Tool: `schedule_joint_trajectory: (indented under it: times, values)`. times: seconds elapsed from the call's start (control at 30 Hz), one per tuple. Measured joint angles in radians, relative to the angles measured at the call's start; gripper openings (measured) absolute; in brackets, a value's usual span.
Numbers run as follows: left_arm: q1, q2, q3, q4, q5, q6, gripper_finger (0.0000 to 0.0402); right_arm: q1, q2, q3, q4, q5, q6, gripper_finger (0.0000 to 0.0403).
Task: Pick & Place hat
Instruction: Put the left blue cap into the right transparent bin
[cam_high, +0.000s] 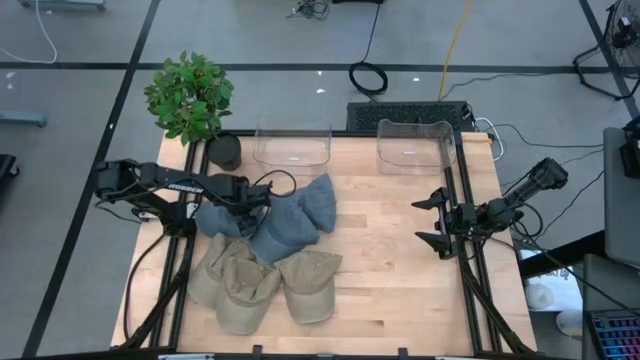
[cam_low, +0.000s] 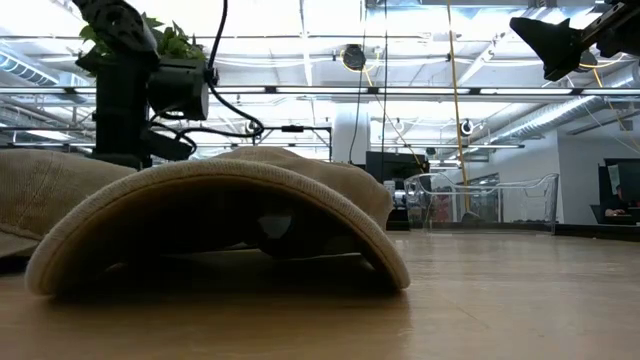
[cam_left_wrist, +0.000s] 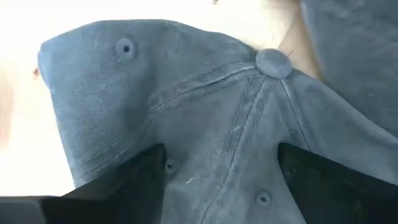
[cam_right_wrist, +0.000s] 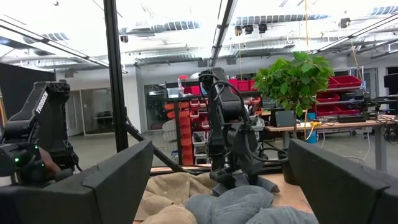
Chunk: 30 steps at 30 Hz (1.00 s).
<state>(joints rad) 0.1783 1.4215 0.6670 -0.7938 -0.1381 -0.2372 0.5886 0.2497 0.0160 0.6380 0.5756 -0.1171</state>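
Grip on the crown comes first: my left gripper (cam_left_wrist: 221, 186) hangs low over a blue-grey hat (cam_left_wrist: 205, 118), fingers (cam_left_wrist: 134, 180) spread wide on either side of a seam, holding nothing yet. To do this well, I judge, I should press down until both fingers bite into cloth, gather a good fold, then lift straight up so the neighbouring blue-grey hat (cam_high: 318, 202) and the tan caps (cam_high: 265, 285) stay put. The hat lies directly under my fingers, its top button (cam_left_wrist: 273, 62) just ahead of them. My right gripper (cam_high: 437, 222) waits wide open and empty, well apart at the table's far side.
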Motion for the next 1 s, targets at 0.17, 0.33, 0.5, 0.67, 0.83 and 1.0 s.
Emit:
schedule_joint_trajectory:
  times: [0.17, 0.33, 0.5, 0.67, 0.83, 1.0]
  values:
    - [-0.001, -0.004, -0.034, 0.037, 0.001, -0.012, 0.0230, 0.000, 0.000, 0.000, 0.000, 0.000, 0.000, 0.0361]
    - [-0.001, -0.002, -0.026, 0.039, -0.008, -0.004, 0.0094, 0.000, 0.000, 0.000, 0.000, 0.000, 0.000, 0.0361]
    - [0.000, 0.000, 0.029, -0.043, -0.017, -0.011, 0.0017, 0.000, 0.000, 0.000, 0.000, 0.000, 0.000, 0.0361]
    - [-0.022, 0.000, 0.145, -0.175, -0.020, -0.023, 0.0009, 0.000, 0.000, 0.000, 0.000, 0.000, 0.000, 0.0361]
    - [-0.058, -0.001, 0.294, -0.288, -0.048, -0.019, 0.0010, 0.000, 0.000, 0.000, 0.000, 0.000, 0.000, 0.0361]
    - [-0.105, -0.001, 0.453, -0.395, -0.082, -0.010, 0.0007, 0.000, 0.000, 0.000, 0.000, 0.000, 0.000, 0.0361]
